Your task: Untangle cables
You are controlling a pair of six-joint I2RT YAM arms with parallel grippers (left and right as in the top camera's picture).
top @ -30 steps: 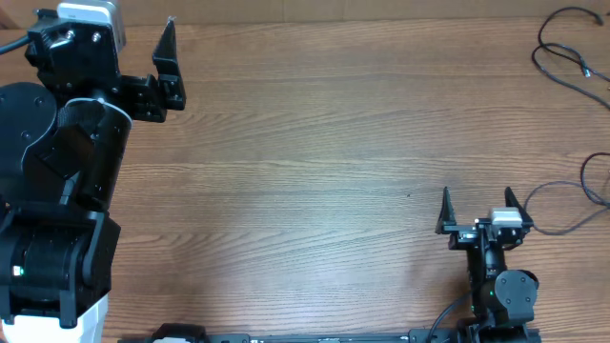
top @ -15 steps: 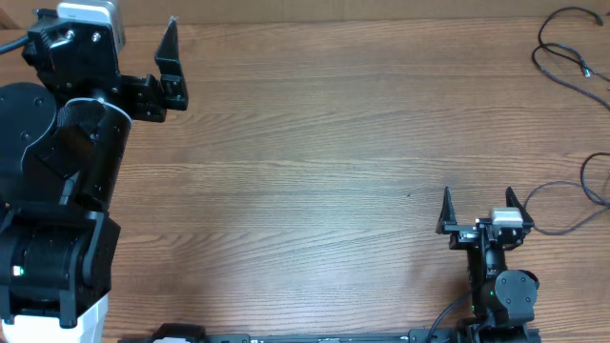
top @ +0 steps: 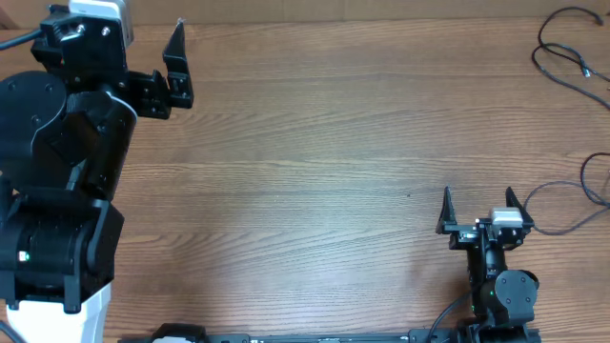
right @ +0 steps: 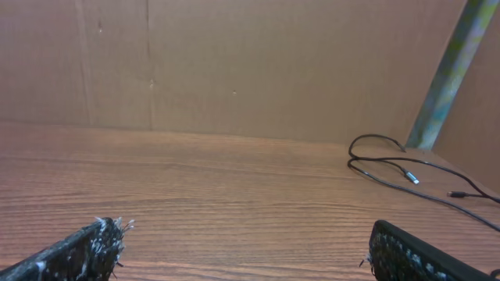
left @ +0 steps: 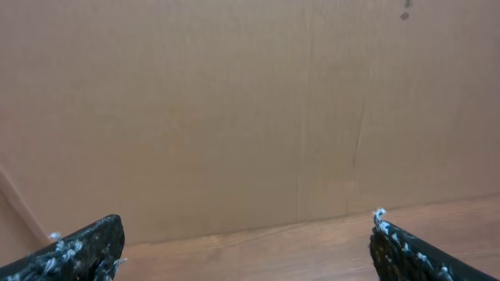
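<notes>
Though partly cut off at the frame's right edge, seemingly untangled: two cables [top: 562, 53], loose loops at the far right of the tabletop [top: 315, 171], no knot visible. Left to do: little, maybe checking the hidden stretch. Two tools, left tool [left: 248, 222] and right tool [top: 477, 195], both spread wide, empty, well apart from the cables.

Two thin black cables [top: 539, 45], lying loose and flat on the wooden table [top: 334, 143], at its far right corner. Not coiled tight: spread in a few wide open loops, with long strands running off toward the right edge. Crossing or touching near the left end of the loops; cannot tell which. Small pale plug end [top: 585, 68] resting between the strands.
</notes>
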